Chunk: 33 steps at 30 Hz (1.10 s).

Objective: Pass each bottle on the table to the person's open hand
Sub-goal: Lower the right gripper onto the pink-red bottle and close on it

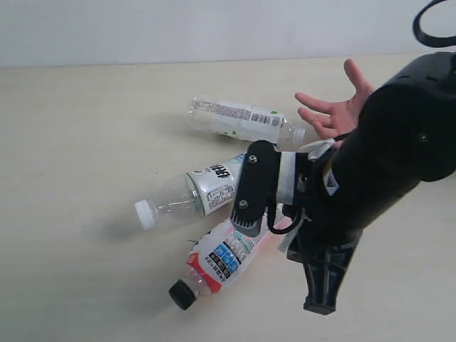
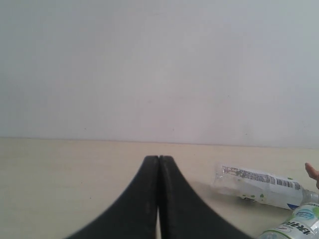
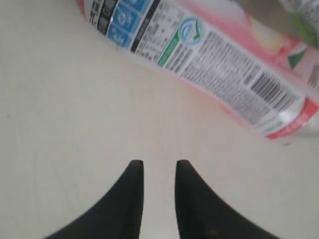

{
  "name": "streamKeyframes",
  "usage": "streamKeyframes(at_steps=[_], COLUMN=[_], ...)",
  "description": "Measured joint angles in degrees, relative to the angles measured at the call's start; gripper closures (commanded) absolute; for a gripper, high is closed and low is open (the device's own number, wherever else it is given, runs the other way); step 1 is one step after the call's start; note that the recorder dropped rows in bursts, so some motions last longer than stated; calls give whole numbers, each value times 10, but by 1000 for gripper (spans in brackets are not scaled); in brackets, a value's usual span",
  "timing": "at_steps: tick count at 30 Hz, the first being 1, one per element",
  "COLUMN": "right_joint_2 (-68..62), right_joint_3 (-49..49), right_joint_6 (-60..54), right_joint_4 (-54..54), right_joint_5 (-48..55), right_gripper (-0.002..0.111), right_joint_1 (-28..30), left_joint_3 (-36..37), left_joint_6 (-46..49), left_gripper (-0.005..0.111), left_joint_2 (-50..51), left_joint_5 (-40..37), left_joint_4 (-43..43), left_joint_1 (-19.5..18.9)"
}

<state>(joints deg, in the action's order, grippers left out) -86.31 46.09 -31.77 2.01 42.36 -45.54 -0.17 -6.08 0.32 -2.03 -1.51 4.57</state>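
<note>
Three bottles lie on the pale table (image 1: pixel 78 135). The barcode-label bottle (image 1: pixel 239 120) (image 2: pixel 259 185) lies farthest back, near the person's open hand (image 1: pixel 335 107). The green-lime label bottle (image 1: pixel 192 196) (image 2: pixel 296 228) has a white cap. The pink-red label bottle (image 1: pixel 217 260) (image 3: pixel 214 57) with its black cap is nearest. The white floral bottle is out of view. My right gripper (image 1: pixel 318 303) (image 3: pixel 158 164) hangs just above the table beside the pink-red bottle, open and holding nothing. My left gripper (image 2: pixel 158 158) is shut and empty, high over the table and well apart from the bottles.
The right arm's bulky black body (image 1: pixel 399 142) covers the table's right side, right in front of the hand. A white wall (image 2: pixel 159 64) rises behind the table's far edge. Bare tabletop stretches to the left of the bottles.
</note>
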Motion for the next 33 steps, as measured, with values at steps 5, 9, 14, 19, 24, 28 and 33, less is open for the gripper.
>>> streamKeyframes(at_steps=[5, 9, 14, 19, 24, 28, 33], right_joint_2=[-17, -25, -26, -41, -72, -98, -126], right_joint_3=[26, 36, 38, 39, 39, 39, 39], right_joint_6=[-5, -9, -11, -11, -34, -40, -42], right_joint_4=[-61, -132, -209, -243, -268, -290, -315], right_joint_5=[-16, -29, -77, -94, -98, -115, -132], right_gripper=[62, 47, 39, 35, 35, 35, 35], right_joint_1=[-38, -69, -94, -102, -102, -102, -102], left_joint_3=[0, 0, 0, 0, 0, 0, 0], left_joint_6=[0, 0, 0, 0, 0, 0, 0], left_gripper=[107, 107, 107, 107, 107, 107, 107], left_joint_2=[0, 0, 0, 0, 0, 0, 0], left_joint_5=[0, 0, 0, 0, 0, 0, 0], left_joint_4=[0, 0, 0, 0, 0, 0, 0], left_joint_1=[0, 0, 0, 0, 0, 0, 0])
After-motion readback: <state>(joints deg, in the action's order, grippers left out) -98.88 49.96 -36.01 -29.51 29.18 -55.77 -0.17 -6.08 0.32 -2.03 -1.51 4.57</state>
